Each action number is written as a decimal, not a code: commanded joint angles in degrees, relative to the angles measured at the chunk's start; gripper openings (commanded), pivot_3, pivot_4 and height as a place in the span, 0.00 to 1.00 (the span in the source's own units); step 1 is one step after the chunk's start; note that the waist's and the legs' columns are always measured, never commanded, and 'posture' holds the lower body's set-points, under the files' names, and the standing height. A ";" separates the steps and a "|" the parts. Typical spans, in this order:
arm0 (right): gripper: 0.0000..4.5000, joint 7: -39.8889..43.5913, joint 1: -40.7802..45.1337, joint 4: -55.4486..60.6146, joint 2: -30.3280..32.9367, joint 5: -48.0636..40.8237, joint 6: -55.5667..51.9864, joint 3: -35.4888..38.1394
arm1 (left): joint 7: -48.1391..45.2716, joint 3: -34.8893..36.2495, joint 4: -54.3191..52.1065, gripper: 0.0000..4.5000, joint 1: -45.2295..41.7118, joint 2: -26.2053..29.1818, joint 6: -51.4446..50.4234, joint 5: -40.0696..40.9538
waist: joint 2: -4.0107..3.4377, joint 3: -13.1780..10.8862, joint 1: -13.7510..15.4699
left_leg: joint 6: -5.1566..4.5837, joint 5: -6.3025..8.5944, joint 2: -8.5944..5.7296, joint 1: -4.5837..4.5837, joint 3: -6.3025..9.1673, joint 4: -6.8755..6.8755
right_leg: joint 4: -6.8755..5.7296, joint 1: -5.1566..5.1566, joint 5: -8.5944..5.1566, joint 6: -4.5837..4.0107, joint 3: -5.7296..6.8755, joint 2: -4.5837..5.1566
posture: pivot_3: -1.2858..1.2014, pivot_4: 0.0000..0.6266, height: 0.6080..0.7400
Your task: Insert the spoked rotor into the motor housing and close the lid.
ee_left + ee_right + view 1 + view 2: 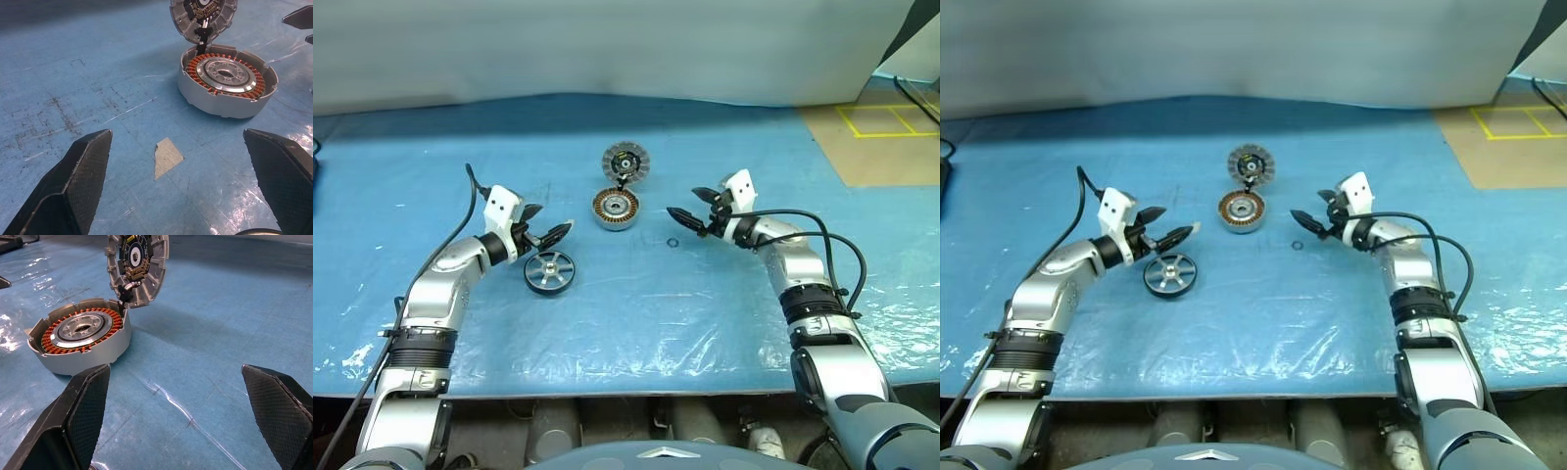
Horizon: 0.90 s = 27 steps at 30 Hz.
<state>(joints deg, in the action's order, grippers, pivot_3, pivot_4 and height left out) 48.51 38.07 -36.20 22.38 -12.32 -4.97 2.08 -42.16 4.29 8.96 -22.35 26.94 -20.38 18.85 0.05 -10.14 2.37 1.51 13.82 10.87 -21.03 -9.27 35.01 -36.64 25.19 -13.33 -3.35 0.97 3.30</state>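
While both arms hovered over the blue plastic-covered table (636,323), neither held anything. The left gripper (540,224) had its two black fingers spread wide apart, empty, just above and beside the spoked rotor (549,271), a small wheel with a dark rim and silver-white spokes lying flat on the sheet; contact between them could not be confirmed. The right gripper (694,212) likewise stood with fingers spread and empty, pointing toward the centre of the table.

Between the two grippers sat the motor housing (616,209), a shallow round silver-grey cup with a ring of copper-brown windings around a silver centre, open side up. Its lid (626,162), a round disc with a silver segmented ring around a dark centre, stood tilted up at the far edge of the housing, joined there by a small dark hinge piece. A small dark ring (673,242) lay on the sheet near the right gripper. A pale scrap of tape (167,156) showed on the sheet in the left wrist view.
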 commanded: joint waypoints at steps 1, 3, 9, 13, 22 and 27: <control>1.00 0.12 1.41 0.79 0.07 -0.39 1.20 0.85 | 0.10 0.74 -1.48 1.00 -0.38 0.23 0.98 0.11 | 0.00 0.00 0.00 | 0.00 0.00 0.00 0.00 0.00 0.00 | 0.00 0.00 0.00 0.00 0.00 0.00 | 0.52 0.24 1.00; 1.00 0.14 1.44 0.79 0.07 -0.39 1.24 0.85 | 0.16 0.73 -1.55 1.00 -0.37 0.22 0.94 0.10 | 0.00 0.00 0.00 | 0.00 0.00 0.00 0.00 0.00 0.00 | 0.00 0.00 0.00 0.00 0.00 0.00 | 0.52 0.24 1.00; 1.00 0.06 1.34 1.02 -0.06 -0.38 1.24 0.76 | 0.14 0.79 -1.86 1.00 -0.17 0.39 0.81 0.16 | 0.00 0.00 0.00 | 0.00 0.00 0.00 -0.01 0.00 0.00 | 0.00 0.00 0.00 0.00 0.00 0.00 | 0.52 0.24 1.00; 1.00 0.10 1.38 0.96 -0.01 -0.38 1.21 0.78 | 0.06 0.74 -1.98 1.00 0.03 0.42 0.74 0.18 | 0.00 0.00 0.00 | 0.00 0.00 0.00 0.00 0.00 0.00 | 0.00 0.00 0.00 0.00 0.00 0.00 | 0.52 0.24 1.00; 1.00 -0.33 1.16 1.02 0.23 -0.45 1.11 1.14 | -0.09 0.52 -1.63 1.00 -0.53 0.29 0.77 0.14 | 0.00 0.00 0.00 | 0.00 0.00 0.00 0.00 0.00 0.00 | 0.00 0.00 0.00 0.00 0.00 0.00 | 0.52 0.24 1.00; 1.00 -2.51 1.31 0.36 0.09 -0.29 1.85 1.80 | -0.36 0.54 -1.29 1.00 -0.77 0.51 0.81 0.08 | 0.00 0.00 0.00 | 0.00 0.00 0.00 0.00 0.00 0.00 | 0.00 0.00 0.00 0.00 0.00 0.00 | 0.52 0.24 1.00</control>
<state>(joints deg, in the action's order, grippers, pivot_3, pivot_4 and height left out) 46.88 38.07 -36.33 22.33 -12.31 -4.54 2.11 -42.20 4.28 8.83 -22.36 26.95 -20.38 18.86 0.05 -10.13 2.37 1.51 13.82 10.87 -21.03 -9.27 35.01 -36.64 25.19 -13.33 -3.35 0.97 3.30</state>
